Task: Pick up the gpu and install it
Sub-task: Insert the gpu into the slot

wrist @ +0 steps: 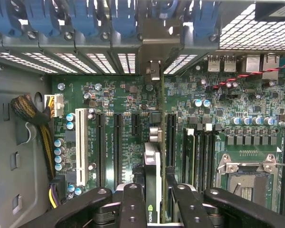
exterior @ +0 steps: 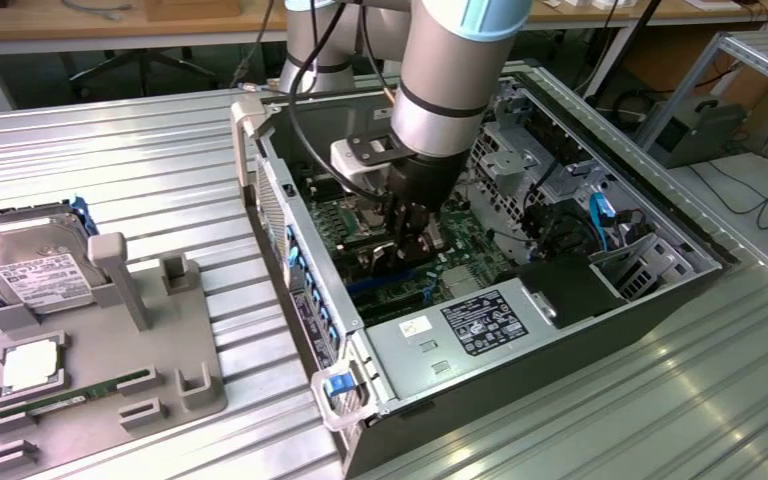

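Squareness is seeming vital while end effector (exterior: 408,245) is clamping thin black gpu card (wrist: 152,161), ten o'clock from labelled grey power supply (exterior: 491,320).

The worktop (exterior: 131,160) is showing ribbed bare metal with a dull silver sheen. The computer case (exterior: 558,420) is looking like grey sheet metal, and the motherboard (wrist: 128,95) inside is showing a smooth green lacquered face. The gpu (wrist: 152,166) is glinting along a shiny rim, while the hand (wrist: 154,199) is looking matt black. The fixture tray (exterior: 91,400) is appearing as matt grey plastic.
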Robot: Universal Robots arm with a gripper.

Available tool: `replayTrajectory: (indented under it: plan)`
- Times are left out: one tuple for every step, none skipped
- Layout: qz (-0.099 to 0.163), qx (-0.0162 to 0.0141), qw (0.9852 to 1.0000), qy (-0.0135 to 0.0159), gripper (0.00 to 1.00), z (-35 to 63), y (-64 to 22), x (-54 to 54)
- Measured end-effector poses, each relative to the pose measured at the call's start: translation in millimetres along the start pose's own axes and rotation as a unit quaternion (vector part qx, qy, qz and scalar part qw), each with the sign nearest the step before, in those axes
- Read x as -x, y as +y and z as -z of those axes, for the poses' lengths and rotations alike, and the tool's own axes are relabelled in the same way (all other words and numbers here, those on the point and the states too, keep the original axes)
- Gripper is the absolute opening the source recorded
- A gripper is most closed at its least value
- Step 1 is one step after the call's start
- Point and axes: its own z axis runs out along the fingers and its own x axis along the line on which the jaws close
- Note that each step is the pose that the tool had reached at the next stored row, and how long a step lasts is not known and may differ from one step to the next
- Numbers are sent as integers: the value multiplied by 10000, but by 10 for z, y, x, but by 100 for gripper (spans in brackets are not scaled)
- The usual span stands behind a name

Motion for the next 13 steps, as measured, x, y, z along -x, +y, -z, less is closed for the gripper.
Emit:
replayTrajectory:
  plan:
    - [-1,0,10000,0,27,13,0,0]
    - [-1,0,10000,0,27,23,0,0]
    - [-1,0,10000,-1,27,27,0,1]
    - [0,-1,10000,-1,27,27,0,1]
    - [0,0,10000,-1,27,27,0,1]
    - [0,0,10000,0,27,28,0,0]
    - [-1,1,10000,2,27,31,0,-3]
    - [-1,2,10000,1,27,30,0,-6]
    - [-2,2,10000,1,27,29,0,-10]
    - [-3,2,10000,1,27,29,0,-13]
    - [-5,2,10000,2,27,30,0,-14]
    - [-6,2,10000,2,27,29,0,-14]
    - [-7,1,10000,1,27,23,0,-14]
